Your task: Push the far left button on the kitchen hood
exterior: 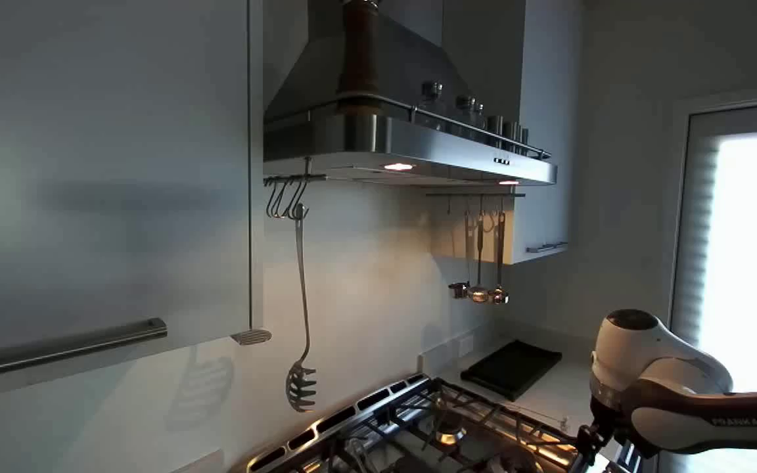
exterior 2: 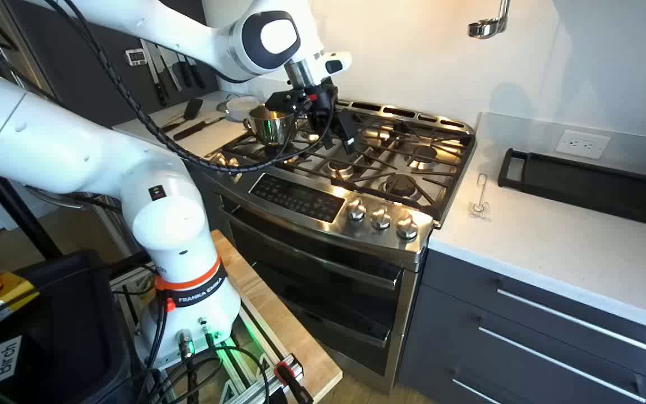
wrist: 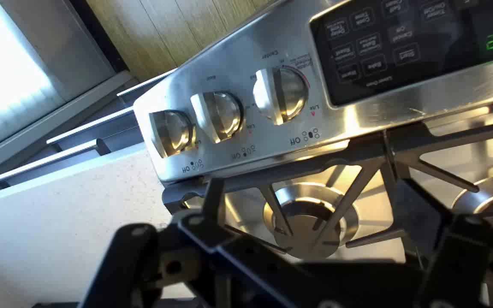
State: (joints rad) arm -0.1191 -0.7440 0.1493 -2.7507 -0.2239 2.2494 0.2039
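Status: button push not done, as far as the views show. The kitchen hood (exterior: 411,75) is in sight in an exterior view, mounted high over the cooktop (exterior 2: 452,186); the wrist view does not take it in. Its row of small dark buttons (exterior: 502,161) sits on the front rim (exterior: 444,148), toward the right-hand end. Far left button (exterior: 496,160), taken as the leftmost of the row: too small to tell whether it is in or out. Two lamps (exterior: 398,167) under the hood are lit; no proof either way. Pincer (exterior 2: 338,145) hangs low over the cooktop, tips downward, well apart from the hood and touching none of its controls. In the wrist view its fingers (wrist: 213,199) are spread wide, holding nothing, with a burner (wrist: 304,231) below. Judgement: approach not begun, task at or near its start. Left to do: raise the arm (exterior 2: 76,134), bring the pincer up to face the front rim, probably press the fingers together to offer one narrow tip, line up on the leftmost button, push, back off. Buttons look closely spaced, so hitting a neighbour seems the likeliest error.
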